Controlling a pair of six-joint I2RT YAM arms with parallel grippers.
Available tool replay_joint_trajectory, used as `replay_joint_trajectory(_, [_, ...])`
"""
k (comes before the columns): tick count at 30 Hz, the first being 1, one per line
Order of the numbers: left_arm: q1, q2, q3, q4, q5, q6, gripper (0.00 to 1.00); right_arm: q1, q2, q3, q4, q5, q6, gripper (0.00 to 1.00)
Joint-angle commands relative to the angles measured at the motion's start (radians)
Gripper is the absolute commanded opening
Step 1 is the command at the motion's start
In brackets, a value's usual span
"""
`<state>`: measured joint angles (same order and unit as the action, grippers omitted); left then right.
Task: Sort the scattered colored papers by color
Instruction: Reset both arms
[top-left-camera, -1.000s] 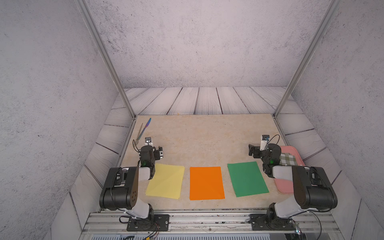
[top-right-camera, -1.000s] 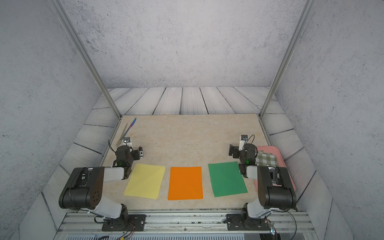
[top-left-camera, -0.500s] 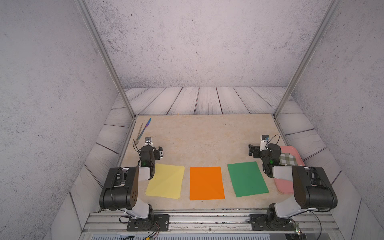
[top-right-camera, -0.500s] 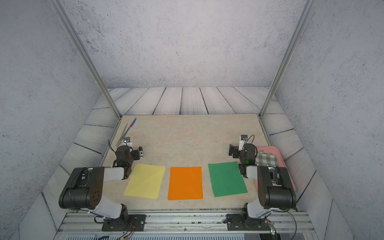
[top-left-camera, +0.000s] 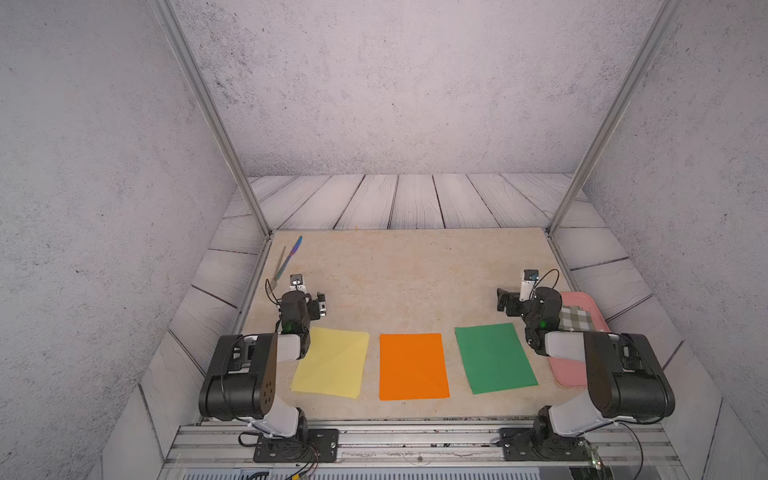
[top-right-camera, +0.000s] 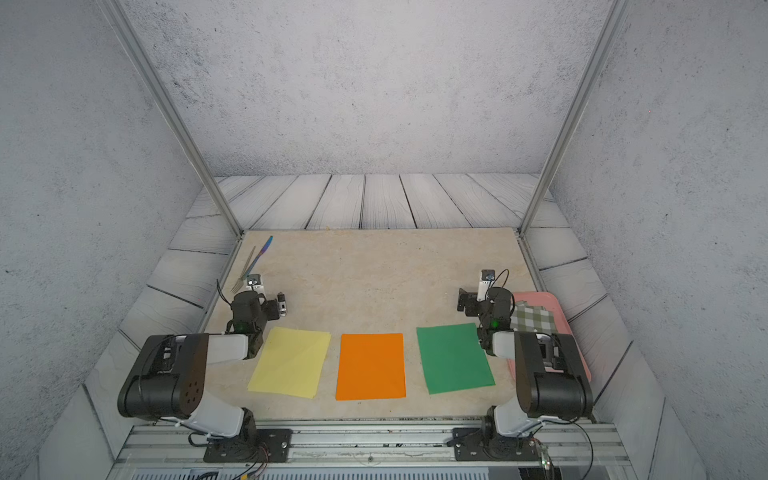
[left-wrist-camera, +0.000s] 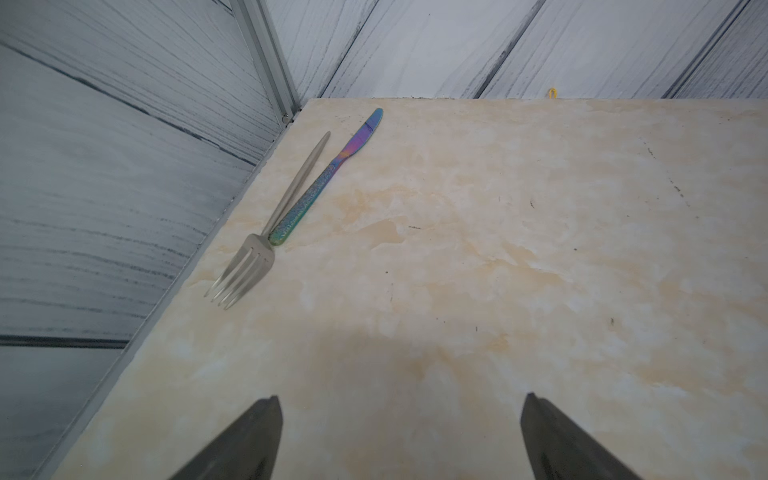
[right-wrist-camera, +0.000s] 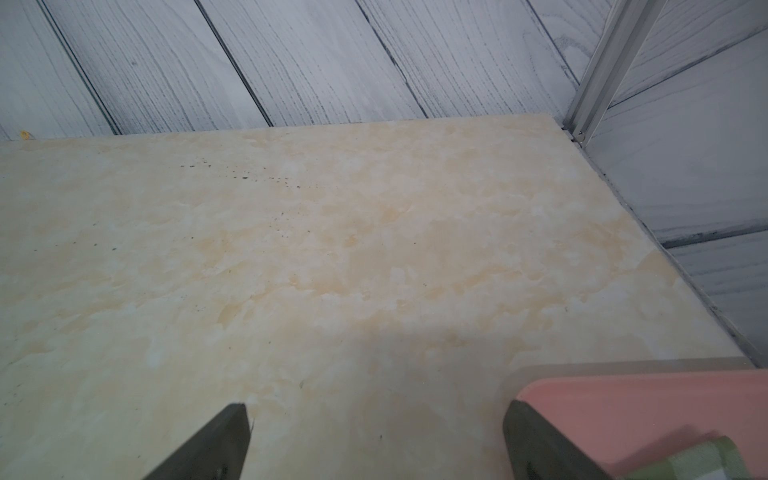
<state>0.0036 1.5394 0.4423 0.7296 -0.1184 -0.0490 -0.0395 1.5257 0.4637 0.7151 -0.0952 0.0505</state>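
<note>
Papers are basically weightless and floppy, so force isn't the issue imo, it's getting under them. They lie dead flat on the table (top-left-camera: 415, 270) w/ no lip to pinch, and that top looks smooth, so a sheet will prob skate away if you push on it. They'd crease or crumple easily too. Best bet is a corner or short edge: press down, drag a bit so it buckles up, then pinch. Or slide it over the near edge of the table and grab the overhang.

All three colors sit in a row along the near edge, apart from each other:
- yellow paper (top-left-camera: 330, 361) toward the near left corner
- orange paper (top-left-camera: 413, 365) in the middle
- green paper (top-left-camera: 494, 357) toward the near right corner

Yellow might be more than one sheet, can't tell tbh. Sorting looks pretty much done to me.

Both arms are folded back low over their bases, pointing at the far edge. Left hand (left-wrist-camera: 400, 397) is by the left edge just past the yellow's far corner, spread wide w/ nothing in it, facing the fork (left-wrist-camera: 245, 270) and knife (left-wrist-camera: 328, 174). Right hand (right-wrist-camera: 375, 405) is gaping too and empty, by the right edge next to the pink tray (top-left-camera: 582, 301) w/ the checked cloth (top-left-camera: 575, 318).
</note>
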Motion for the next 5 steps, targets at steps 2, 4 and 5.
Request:
replay_joint_trajectory(2, [-0.002,-0.015,0.01,0.005,0.006,0.006,0.96,0.005,0.015,-0.001,0.008,0.014,-0.006,0.99])
replay_joint_trajectory(4, [-0.002,-0.016,0.01,0.006,0.006,0.006,0.96,0.004,0.01,-0.006,0.013,0.014,-0.007,0.99])
replay_joint_trajectory(5, [-0.002,-0.015,0.01,0.006,0.006,0.006,0.96,0.004,0.009,-0.007,0.014,0.014,-0.007,0.99])
